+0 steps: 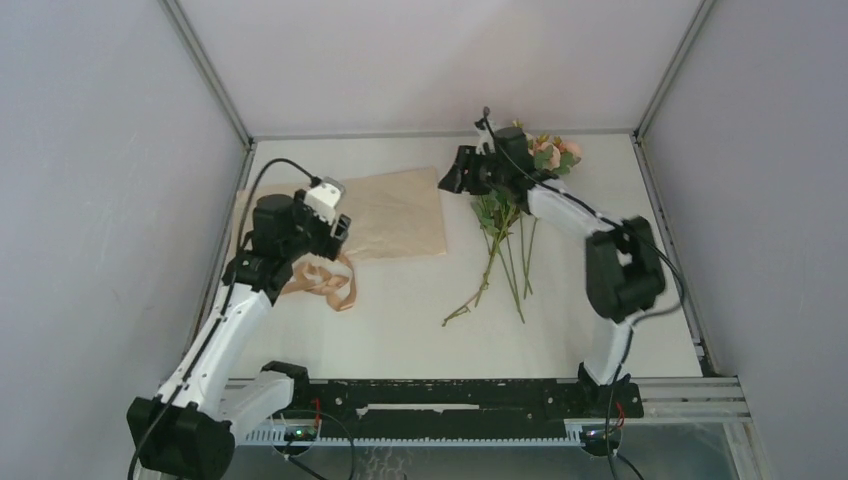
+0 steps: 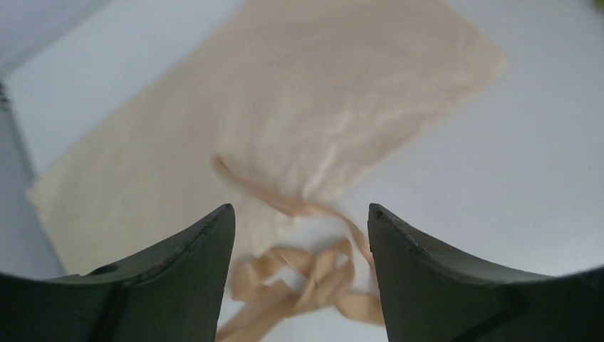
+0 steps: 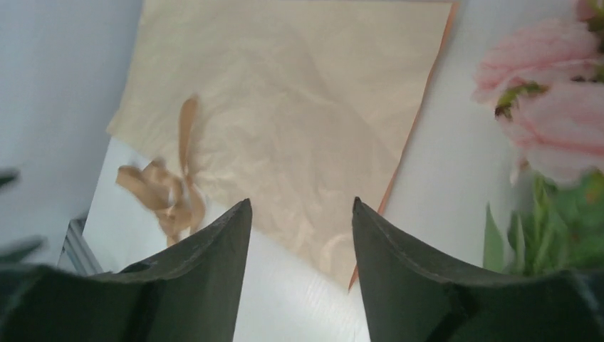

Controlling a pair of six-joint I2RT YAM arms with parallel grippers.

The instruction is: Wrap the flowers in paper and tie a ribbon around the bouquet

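Observation:
The tan paper (image 1: pixel 395 215) lies flat at the back left of the table. The peach ribbon (image 1: pixel 325 280) is bunched in loops at the middle of the paper's near edge. My left gripper (image 1: pixel 338 235) hovers over that edge. In the left wrist view it (image 2: pixel 300 210) is open, with the ribbon (image 2: pixel 306 274) below the gap and the paper (image 2: pixel 285 107) ahead. The flowers (image 1: pixel 505 215) lie to the right of the paper, pink blooms at the back. My right gripper (image 1: pixel 450 180) is by the paper's right edge. It (image 3: pixel 300 203) is open and empty above the paper (image 3: pixel 299 107), beside the flowers (image 3: pixel 548 107).
White walls and a metal frame (image 1: pixel 210 70) close in the table on three sides. A black rail (image 1: pixel 450 395) with both arm bases runs along the near edge. The right arm's elbow (image 1: pixel 620 265) stands over the table's right side.

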